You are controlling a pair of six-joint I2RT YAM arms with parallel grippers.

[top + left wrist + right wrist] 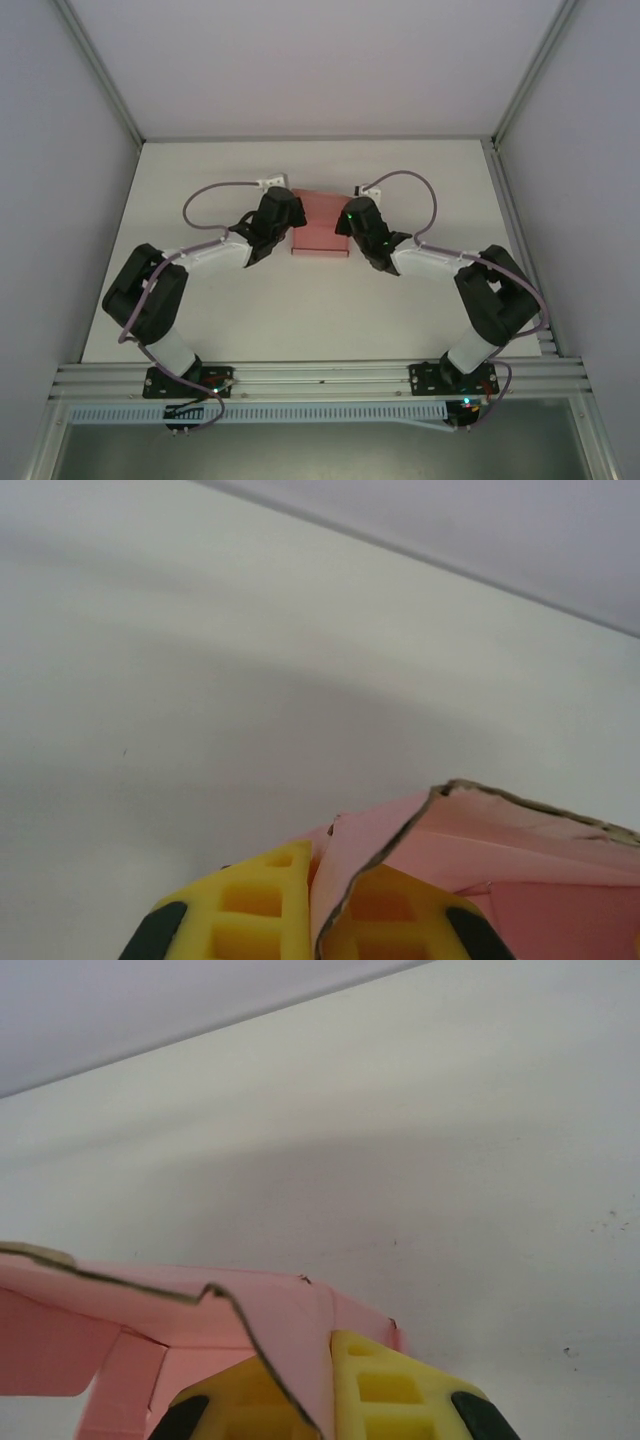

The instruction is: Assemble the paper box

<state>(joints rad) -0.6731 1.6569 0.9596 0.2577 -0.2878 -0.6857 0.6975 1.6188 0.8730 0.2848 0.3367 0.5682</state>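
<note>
The paper box (318, 226) is a pink card piece held up above the middle of the white table, between my two arms. My left gripper (283, 226) holds its left end and my right gripper (352, 228) holds its right end. In the left wrist view the yellow fingers (262, 912) are shut on a raised pink side flap (372, 860). In the right wrist view the yellow fingers (395, 1400) pinch the opposite pink flap (285, 1335). Both flaps stand up from the card's base, their raw brown edges showing.
The white table (300, 310) is enclosed by grey walls with aluminium posts at the back corners. An aluminium rail (320, 380) runs along the near edge, with both arm bases bolted to it. Purple cables (215, 190) loop above each wrist.
</note>
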